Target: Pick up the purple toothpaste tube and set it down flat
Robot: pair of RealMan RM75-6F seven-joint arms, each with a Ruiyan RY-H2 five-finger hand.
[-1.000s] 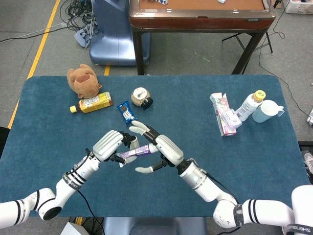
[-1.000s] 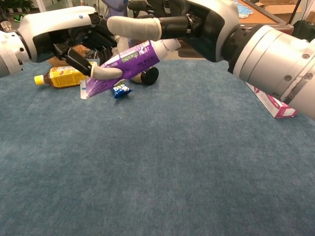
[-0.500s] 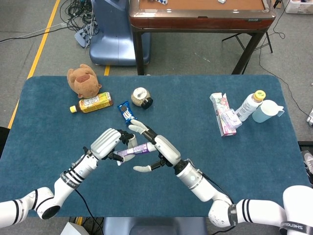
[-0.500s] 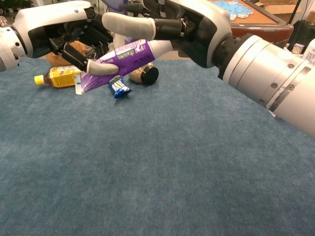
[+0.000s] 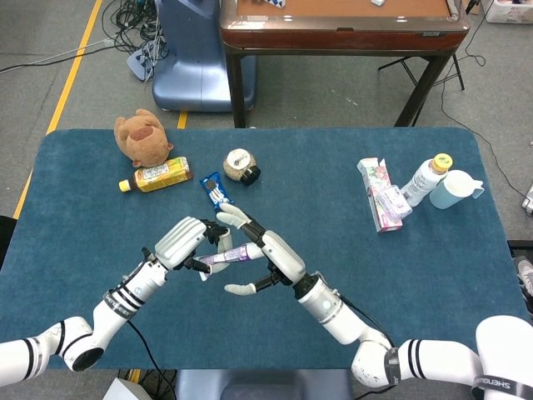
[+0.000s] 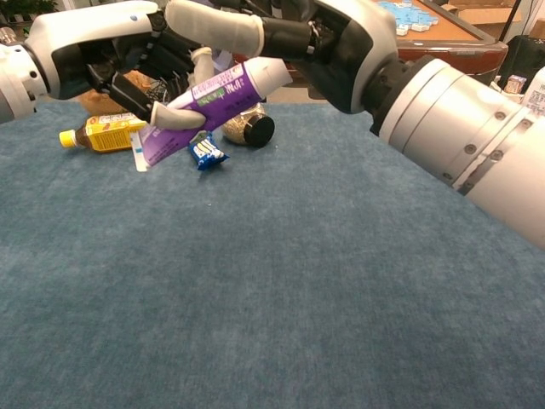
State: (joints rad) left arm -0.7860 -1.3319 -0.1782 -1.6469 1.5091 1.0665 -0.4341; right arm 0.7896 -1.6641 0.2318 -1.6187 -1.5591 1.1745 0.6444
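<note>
The purple toothpaste tube hangs above the blue table, tilted, with its white cap end higher and toward my right. My left hand grips its lower crimped half, thumb under it and fingers curled over it. My right hand is at the cap end with its fingers spread wide. One finger reaches over the tube and the thumb is on the near side, higher than it, so nothing is pinched there. Whether the cap touches the right palm is hidden.
Behind the hands lie a blue snack packet, a round jar with a black lid, a yellow tea bottle and a brown plush. A pink box, a white bottle and a pale blue cup stand far right.
My right hand has shifted a little to the left, closer to the left hand. The tube's cap end has risen, so the tube tilts more steeply. The left hand's grip holds.
</note>
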